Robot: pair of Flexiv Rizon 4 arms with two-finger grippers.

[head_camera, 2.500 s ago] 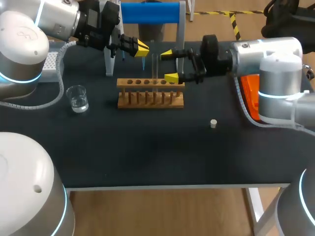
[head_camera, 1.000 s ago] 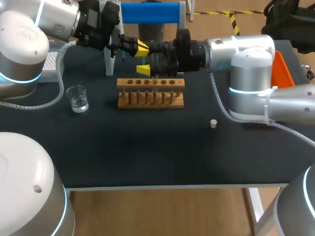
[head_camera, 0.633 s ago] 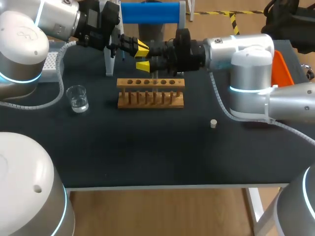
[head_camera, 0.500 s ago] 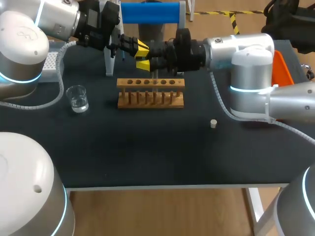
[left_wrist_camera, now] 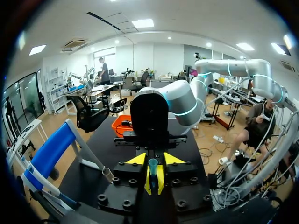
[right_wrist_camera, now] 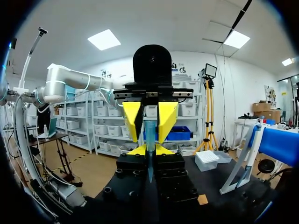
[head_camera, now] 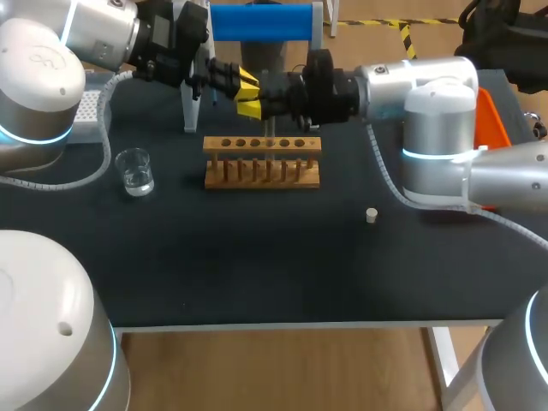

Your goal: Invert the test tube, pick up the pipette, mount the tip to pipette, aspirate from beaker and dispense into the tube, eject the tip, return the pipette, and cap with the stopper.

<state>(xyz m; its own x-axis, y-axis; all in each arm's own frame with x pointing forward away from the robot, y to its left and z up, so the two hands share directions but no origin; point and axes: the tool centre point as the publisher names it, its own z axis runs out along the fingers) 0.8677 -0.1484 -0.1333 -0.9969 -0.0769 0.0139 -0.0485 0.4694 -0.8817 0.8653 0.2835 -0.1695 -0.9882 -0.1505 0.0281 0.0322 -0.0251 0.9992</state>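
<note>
A blue pipette tip point(left_wrist_camera: 153, 163) point(right_wrist_camera: 149, 135) hangs upright behind the wooden rack point(head_camera: 261, 161), between my two grippers, which meet nose to nose. My right gripper point(head_camera: 250, 107) point(right_wrist_camera: 150, 150) comes in from the right and is shut on the tip. My left gripper point(head_camera: 247, 83) point(left_wrist_camera: 153, 179) comes in from the left. In the right wrist view its fingers point(right_wrist_camera: 132, 119) stand slightly apart from the tip, so it is open. A glass test tube point(head_camera: 271, 135) stands in the rack, partly hidden by the right arm. The beaker point(head_camera: 134, 171) with clear liquid sits left of the rack. The small stopper point(head_camera: 372, 215) lies to its right.
A stand with a blue top point(head_camera: 261, 21) rises at the back behind the grippers. A white tip box point(head_camera: 88, 107) sits at the far left. An orange bin point(head_camera: 492, 120) shows behind my right arm.
My right arm swung in from right of the rack to meet the left gripper, then closed its fingers on the tip. The left gripper's fingers parted a little.
</note>
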